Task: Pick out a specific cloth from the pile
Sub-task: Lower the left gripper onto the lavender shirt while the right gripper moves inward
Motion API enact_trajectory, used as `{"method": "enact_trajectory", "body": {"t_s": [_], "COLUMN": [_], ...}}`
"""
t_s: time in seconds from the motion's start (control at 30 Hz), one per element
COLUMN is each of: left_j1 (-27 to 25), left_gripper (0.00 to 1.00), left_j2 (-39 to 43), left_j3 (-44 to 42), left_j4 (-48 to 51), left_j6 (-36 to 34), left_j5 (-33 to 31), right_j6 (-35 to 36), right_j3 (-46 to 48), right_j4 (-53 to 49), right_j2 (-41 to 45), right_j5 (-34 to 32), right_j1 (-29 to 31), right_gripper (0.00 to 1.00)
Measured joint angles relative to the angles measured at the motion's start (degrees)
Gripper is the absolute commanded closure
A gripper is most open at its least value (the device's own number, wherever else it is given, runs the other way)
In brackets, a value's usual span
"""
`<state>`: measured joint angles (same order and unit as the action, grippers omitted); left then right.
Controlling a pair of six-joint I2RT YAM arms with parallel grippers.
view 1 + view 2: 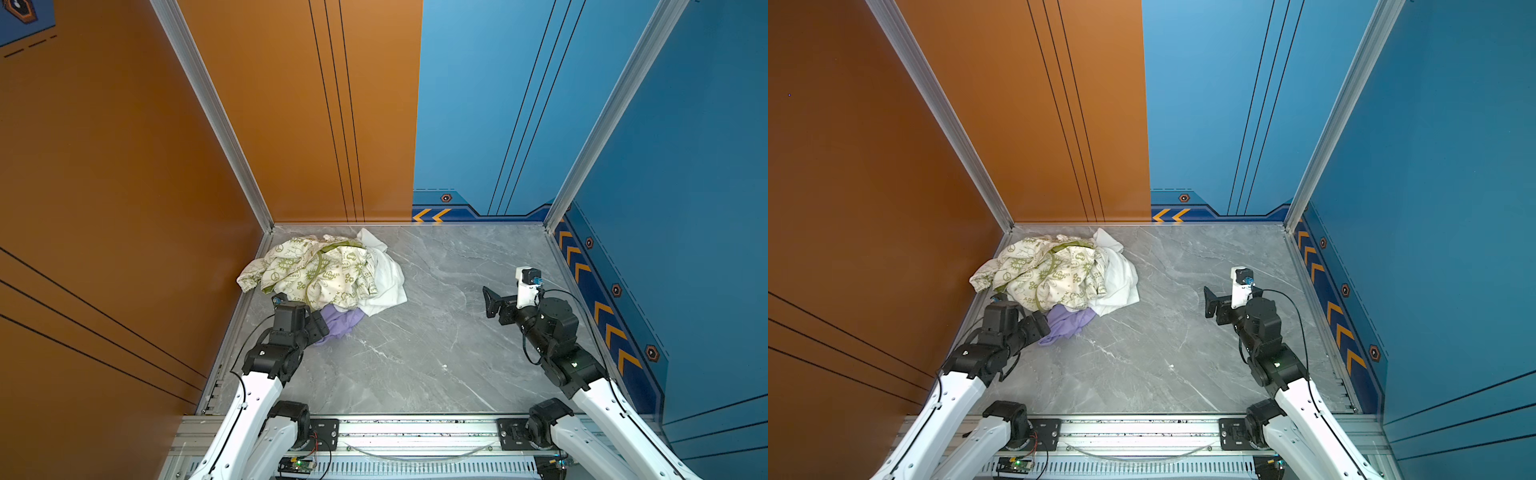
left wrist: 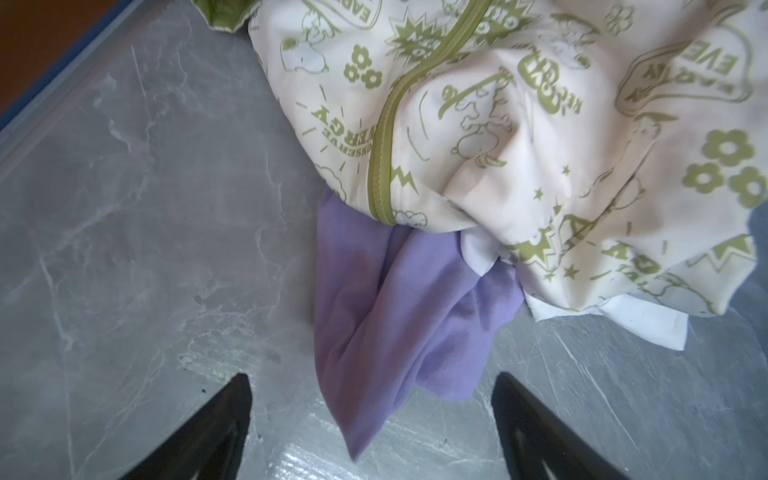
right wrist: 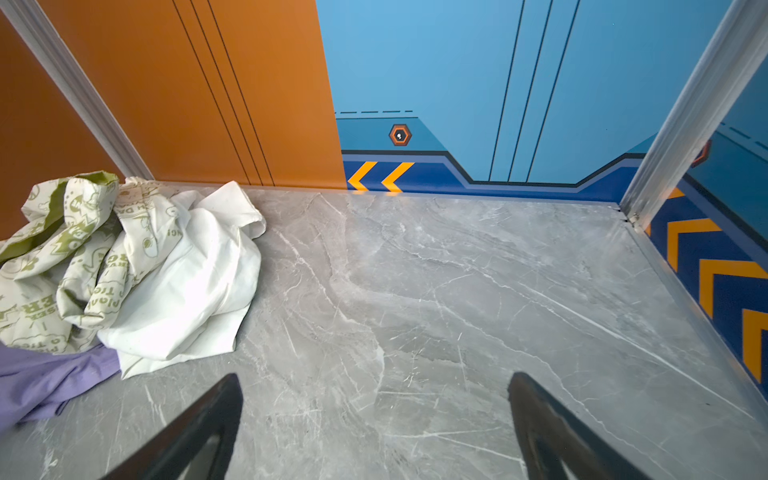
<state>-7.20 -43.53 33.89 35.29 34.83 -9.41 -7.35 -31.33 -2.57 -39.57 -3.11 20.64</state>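
Near edge: alu rail (image 1: pixel 415 429) carries both arm bases. Table (image 1: pixel 415 357) = grey marble-look slab, bare over mid + R side.

L gripper (image 2: pixel 372 376): low over near-L part of table, pointed at near end of the pile (image 1: pixel 328 270). Jaws wide apart. L wrist view: near tip of the cloth (image 2: pixel 395 311) lies on the slab between the two fingers, neither finger pressing it. Not gripped.

R gripper (image 3: pixel 374 375): R side, held above the slab, well apart from the fabrics. Jaws wide apart, nothing between them, only bare table below.

The cloth (plain lavender): at near edge of the pile, L half of table, flat on slab just ahead of L gripper. Far part tucked under the other two fabrics, so only near portion shows.

The pile: far-L area, close to L wall. Cream cloth (image 1: pixel 316 276) w/ green print + olive zip on top, L side. White cloth (image 1: pixel 388 282) on R side, partly under cream one.

Far: orange panel (image 1: pixel 291 124) behind pile, blue panel (image 1: pixel 478 104) to R.
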Motion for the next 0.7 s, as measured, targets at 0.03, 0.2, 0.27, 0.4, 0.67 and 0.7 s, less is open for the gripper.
{"method": "enact_trajectory", "body": {"t_s": [0.03, 0.2, 0.27, 0.4, 0.67, 0.7], "left_j1": [0.0, 0.0, 0.0, 0.0, 0.0, 0.0], "left_gripper": [0.11, 0.22, 0.26, 0.36, 0.75, 0.82], "left_j2": [-0.7, -2.6, -3.7, -5.9, -8.0, -8.1], "left_j3": [-0.2, -0.9, -1.2, -1.9, -2.2, -2.3], "left_j4": [0.3, 0.1, -0.2, -1.4, -3.0, -3.4], "left_j6": [0.6, 2.5, 3.1, 4.2, 4.4, 4.5], "left_j5": [0.4, 2.1, 2.8, 4.0, 5.3, 5.4], "right_j6": [-0.1, -0.2, -0.2, -0.4, -0.4, -0.4], "right_j3": [0.0, 0.0, 0.0, 0.0, -0.3, -0.3], "right_j4": [0.0, 0.1, 0.2, 0.7, 1.7, 1.7], "right_j2": [-0.5, -3.0, -4.1, -6.1, -7.8, -7.9], "right_j5": [0.0, -0.1, -0.1, -0.1, -0.2, -0.2], "right_j1": [0.7, 3.9, 4.9, 6.4, 8.3, 8.4], "right_gripper": [0.00, 0.00, 0.00, 0.00, 0.00, 0.00]}}
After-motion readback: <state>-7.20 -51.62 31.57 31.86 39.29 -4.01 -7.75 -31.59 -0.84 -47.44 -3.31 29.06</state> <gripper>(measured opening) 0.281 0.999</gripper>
